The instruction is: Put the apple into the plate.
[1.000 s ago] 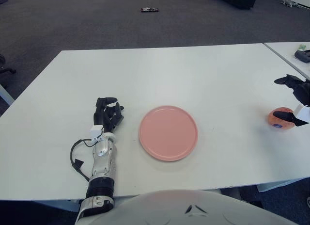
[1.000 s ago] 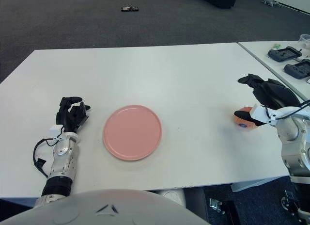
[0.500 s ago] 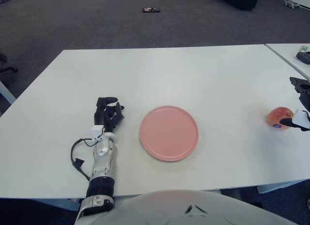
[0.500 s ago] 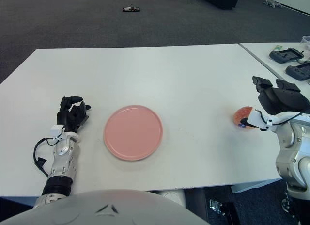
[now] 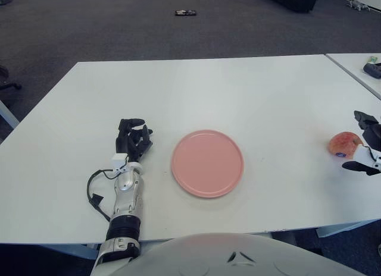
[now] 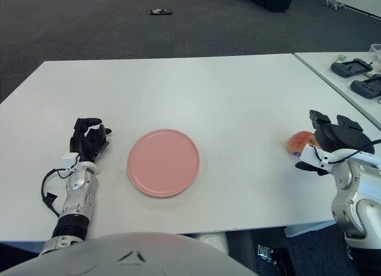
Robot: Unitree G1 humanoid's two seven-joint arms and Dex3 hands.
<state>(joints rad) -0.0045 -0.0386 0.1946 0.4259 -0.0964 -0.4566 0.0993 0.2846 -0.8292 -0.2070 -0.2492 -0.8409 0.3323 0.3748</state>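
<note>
The red-yellow apple (image 6: 299,143) lies on the white table (image 6: 238,91) near its right edge, well to the right of the pink plate (image 6: 163,162). My right hand (image 6: 314,141) is just right of the apple, fingers spread around its right side, with the thumb (image 6: 305,165) low by the table and nothing gripped. I cannot tell whether any finger touches the apple. The plate is bare. My left hand (image 5: 132,138) lies on the table left of the plate, its fingers loosely relaxed and holding nothing.
A second table (image 6: 333,53) stands at the right with black devices (image 6: 351,66) on it. A narrow gap separates the two tables. A small dark object (image 6: 161,12) lies on the carpet beyond the table.
My right hand, which covered the apple a second ago, has drawn back to the right and nearer, uncovering the apple. The apple stays about where it was. The left hand has not moved.
</note>
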